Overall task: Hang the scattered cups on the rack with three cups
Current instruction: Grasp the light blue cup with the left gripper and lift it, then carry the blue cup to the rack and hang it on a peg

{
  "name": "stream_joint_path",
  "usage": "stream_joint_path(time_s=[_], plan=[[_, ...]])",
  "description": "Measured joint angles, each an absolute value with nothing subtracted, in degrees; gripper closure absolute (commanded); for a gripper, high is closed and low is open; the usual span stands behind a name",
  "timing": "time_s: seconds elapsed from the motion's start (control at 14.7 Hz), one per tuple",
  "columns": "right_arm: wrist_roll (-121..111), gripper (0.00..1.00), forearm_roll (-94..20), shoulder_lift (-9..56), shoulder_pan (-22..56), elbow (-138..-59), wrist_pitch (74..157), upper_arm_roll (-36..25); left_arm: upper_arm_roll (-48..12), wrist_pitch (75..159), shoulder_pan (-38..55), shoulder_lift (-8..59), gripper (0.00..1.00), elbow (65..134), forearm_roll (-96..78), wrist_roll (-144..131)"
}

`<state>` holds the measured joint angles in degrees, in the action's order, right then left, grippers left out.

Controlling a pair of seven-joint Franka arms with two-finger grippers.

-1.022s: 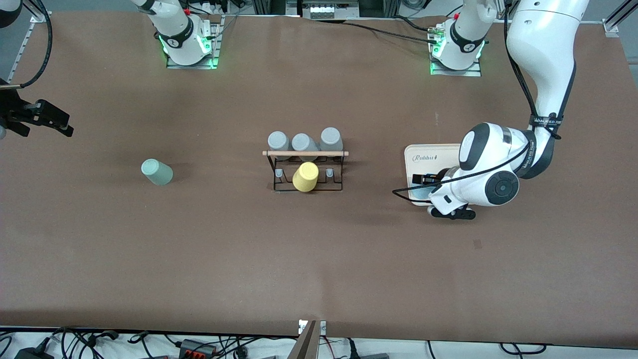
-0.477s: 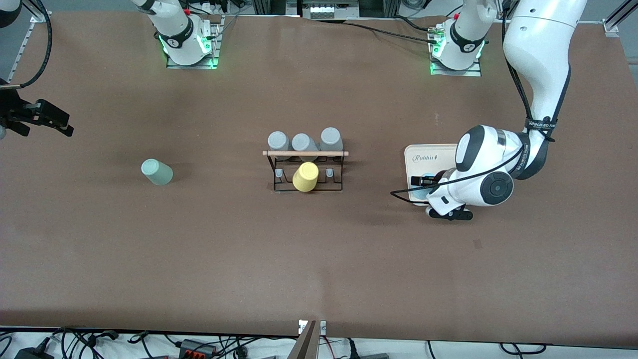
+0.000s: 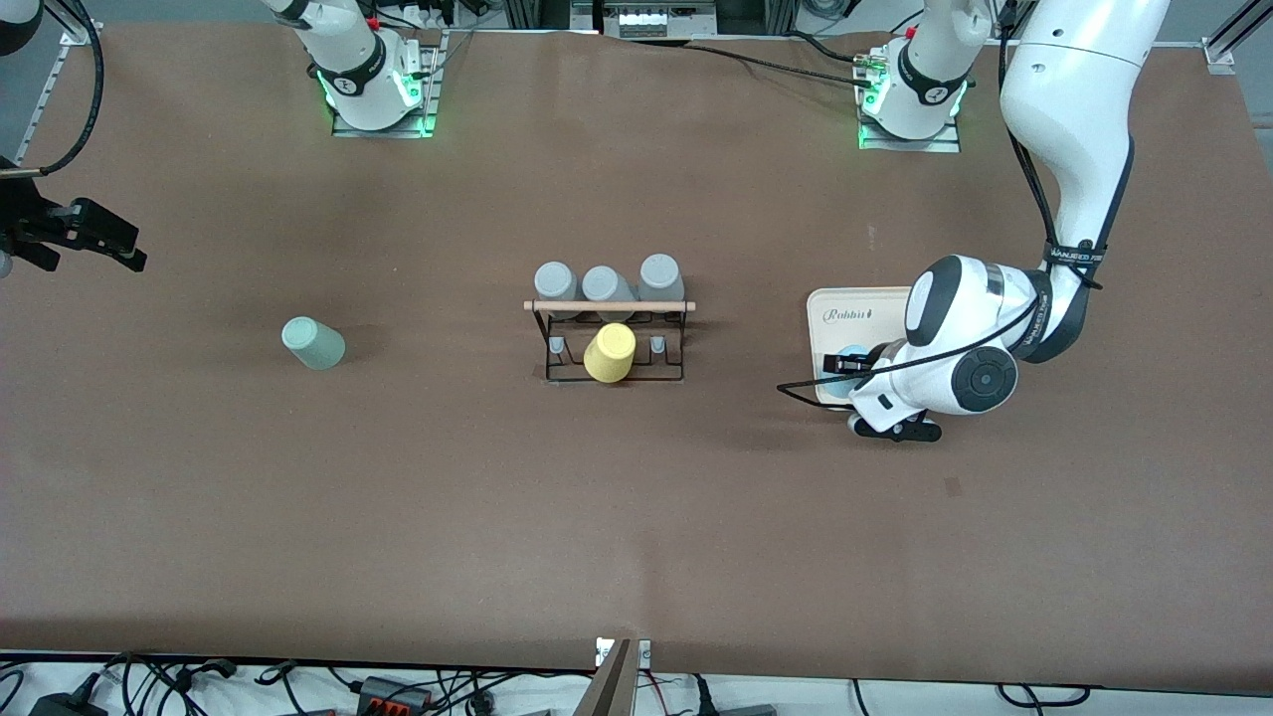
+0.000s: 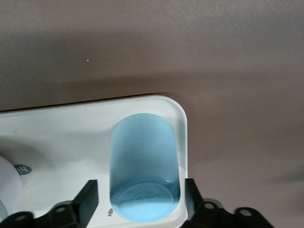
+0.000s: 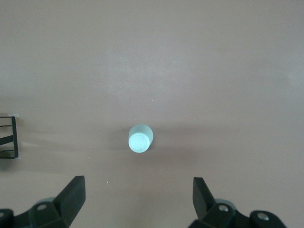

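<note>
A light blue cup (image 4: pixel 142 166) stands upside down at a corner of the cream tray (image 4: pixel 61 137). My left gripper (image 4: pixel 140 202) is open, low over the tray, with one finger on each side of the cup's bottom end. In the front view the gripper (image 3: pixel 840 365) hides most of that cup (image 3: pixel 851 354). A pale mint cup (image 3: pixel 312 343) stands on the table toward the right arm's end and shows in the right wrist view (image 5: pixel 140 138). My right gripper (image 5: pixel 137 199) is open, empty and high above it. The black wire rack (image 3: pixel 609 306) stands mid-table.
Three grey cups (image 3: pixel 607 282) sit on the rack's pegs farther from the front camera, and a yellow cup (image 3: pixel 609 352) on a nearer middle peg. Two short pegs (image 3: pixel 557 345) beside the yellow cup are bare. The right gripper (image 3: pixel 99 234) waits at the table's edge.
My left hand has come down a little over the tray, and the blue cup now shows between its fingers. The right arm and the other cups have not moved.
</note>
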<state>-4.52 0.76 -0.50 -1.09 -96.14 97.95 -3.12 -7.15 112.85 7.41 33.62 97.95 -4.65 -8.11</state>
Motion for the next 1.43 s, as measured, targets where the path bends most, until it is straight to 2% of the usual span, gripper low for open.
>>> stream_joint_path(time_s=[0.2, 0.34, 0.61, 0.75, 1.23, 1.43], plan=[[-4.5, 0.0, 0.8, -0.5, -1.1, -96.1, 98.0, -3.1, -7.2, 112.8, 7.4, 33.6, 0.6, 97.9, -4.4, -8.1], [-4.5, 0.0, 0.8, -0.5, -1.1, -96.1, 97.9, -3.1, -7.2, 112.8, 7.4, 33.6, 0.66, 97.9, -4.3, -8.1], [-4.5, 0.0, 0.8, -0.5, -1.1, -96.1, 97.9, -3.1, -7.3, 112.9, 7.5, 33.5, 0.72, 97.5, -4.3, -8.2], [-4.5, 0.0, 0.8, -0.5, -1.1, -96.2, 97.9, -3.1, -7.8, 113.1, 7.6, 33.4, 0.79, 96.3, -4.3, -8.2], [-4.5, 0.0, 0.8, -0.5, -1.1, -96.2, 97.9, -3.2, -13.1, 108.5, 8.8, 32.6, 0.83, 84.6, -14.6, -15.8], [-4.5, 0.0, 0.8, -0.5, -1.1, -96.2, 97.9, -3.2, -14.8, 107.8, 12.3, 32.6, 0.86, 81.1, -15.0, -24.8]])
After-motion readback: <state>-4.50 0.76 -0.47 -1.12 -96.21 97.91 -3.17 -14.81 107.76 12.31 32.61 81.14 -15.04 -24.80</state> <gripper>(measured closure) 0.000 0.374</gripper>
